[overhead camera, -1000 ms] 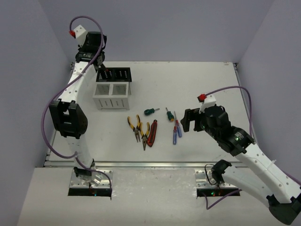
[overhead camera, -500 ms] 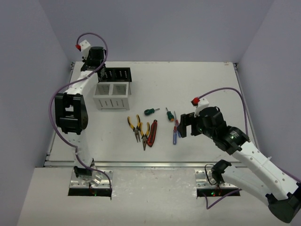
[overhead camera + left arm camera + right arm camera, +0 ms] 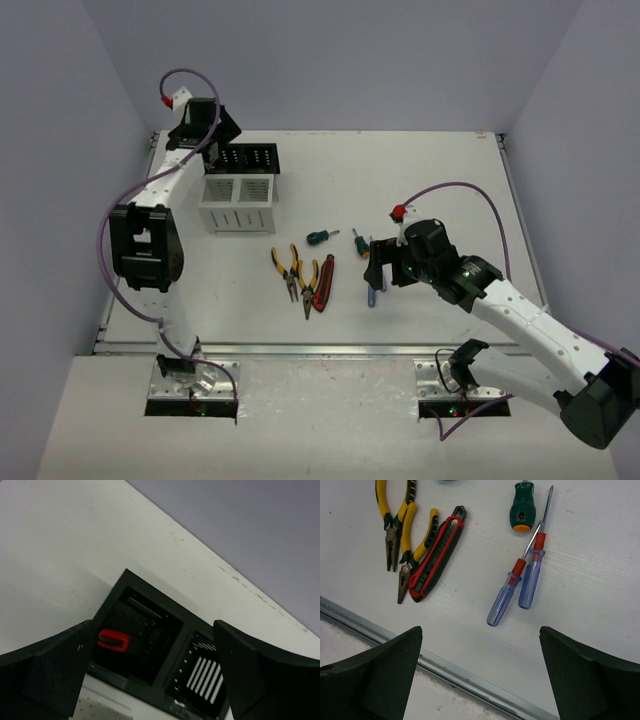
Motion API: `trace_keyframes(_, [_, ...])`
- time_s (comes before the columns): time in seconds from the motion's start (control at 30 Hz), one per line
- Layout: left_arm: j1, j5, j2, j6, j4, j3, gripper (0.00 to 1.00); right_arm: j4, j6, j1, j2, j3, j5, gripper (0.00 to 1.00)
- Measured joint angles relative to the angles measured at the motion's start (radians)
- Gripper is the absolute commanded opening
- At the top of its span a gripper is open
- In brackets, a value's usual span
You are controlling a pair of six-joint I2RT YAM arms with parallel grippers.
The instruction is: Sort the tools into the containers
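My left gripper point(image 3: 218, 132) hangs open over the black bin point(image 3: 248, 158) at the back left. In the left wrist view a red-and-black tool point(image 3: 114, 640) lies in the left compartment of the black bin point(image 3: 170, 660), apart from both open fingers point(image 3: 47, 675). The white bin point(image 3: 238, 204) stands just in front of it. My right gripper point(image 3: 375, 268) is open above two blue-handled screwdrivers point(image 3: 506, 598). Beside them lie a green-handled screwdriver point(image 3: 522, 509), red-and-black cutters point(image 3: 436, 556) and two yellow-handled pliers point(image 3: 395, 520). A smaller green screwdriver point(image 3: 319, 237) lies further back.
The table's metal front edge rail point(image 3: 460, 672) runs well in front of the right gripper's open fingers point(image 3: 375, 680). Grey walls close in the table on the left, back and right. The purple cables loop above both arms.
The left gripper's jaws have spread open over the black bin. The right arm has moved left and now hangs over the blue screwdrivers.
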Motion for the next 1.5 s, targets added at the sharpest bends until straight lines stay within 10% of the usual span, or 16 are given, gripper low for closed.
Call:
trace_keyframes(0.57, [-0.181, 0.296, -1.201, 0.085, -0.233, -0.729, 1.00, -0.076, 0.204, 0.018, 0.311, 0.126, 0.118, 0.99])
trace_keyframes(1.0, [-0.176, 0.249, -1.257, 0.195, -0.302, -0.845, 1.00, -0.143, 0.418, 0.347, 0.631, 0.364, 0.373, 0.99])
trace_keyframes(1.5, [-0.222, 0.190, -1.438, 0.189, -0.298, -0.855, 1.00, -0.071, 0.548, 0.384, 0.835, 0.380, 0.420, 0.79])
